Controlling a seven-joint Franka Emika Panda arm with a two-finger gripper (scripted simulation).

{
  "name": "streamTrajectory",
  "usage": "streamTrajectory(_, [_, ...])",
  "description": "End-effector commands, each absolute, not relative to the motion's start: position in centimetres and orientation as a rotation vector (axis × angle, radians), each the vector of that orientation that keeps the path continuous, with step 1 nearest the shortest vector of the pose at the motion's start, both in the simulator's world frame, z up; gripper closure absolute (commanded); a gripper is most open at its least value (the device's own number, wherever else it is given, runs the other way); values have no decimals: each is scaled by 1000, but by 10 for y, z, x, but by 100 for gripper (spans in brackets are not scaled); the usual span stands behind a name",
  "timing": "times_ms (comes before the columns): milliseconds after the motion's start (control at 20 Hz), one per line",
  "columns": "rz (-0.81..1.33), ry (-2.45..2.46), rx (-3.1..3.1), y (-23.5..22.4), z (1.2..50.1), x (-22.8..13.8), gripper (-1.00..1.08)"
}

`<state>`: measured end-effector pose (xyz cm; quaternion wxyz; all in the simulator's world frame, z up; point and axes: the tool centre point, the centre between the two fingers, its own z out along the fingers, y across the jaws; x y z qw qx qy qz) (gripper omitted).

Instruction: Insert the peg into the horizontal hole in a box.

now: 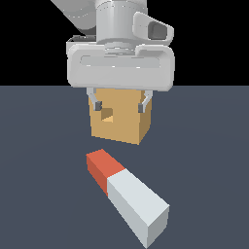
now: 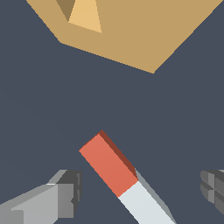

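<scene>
- The peg (image 1: 127,197) lies flat on the dark worktop (image 1: 39,170), untouched, a short way out from the box (image 1: 120,119) on the side that carries the hole (image 1: 107,115).
- Its red-orange end points roughly back toward the box and its pale grey-white length runs away from it, at a slant — so it is not lined up with the hole (by my reading it will need turning as well as lifting).
- The gripper (image 1: 119,105) hangs above the worktop between the box and the peg; in the exterior view it overlaps the box's upper part, so its height is hard to judge.
- The fingers (image 2: 65,194) are spread wide and grasp nothing — in the wrist view the peg's red end sits between them with clear gaps on both sides.
- That spread suits a descent over the peg, and I judge the grasp has not yet begun.
- The box stands upright with the hole facing the peg, which leaves a straight horizontal path for insertion once the peg is held.
- No brand, label or writing shows on anything.
</scene>
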<state>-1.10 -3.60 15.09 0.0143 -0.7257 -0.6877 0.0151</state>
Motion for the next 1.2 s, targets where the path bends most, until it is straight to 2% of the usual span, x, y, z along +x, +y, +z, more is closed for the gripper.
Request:
streamTrajectory(0, [46,-2167,-2236,-40,148,-12,-92])
streamTrajectory(1150, [16,-2623,-1712,-115,98,-5,-92])
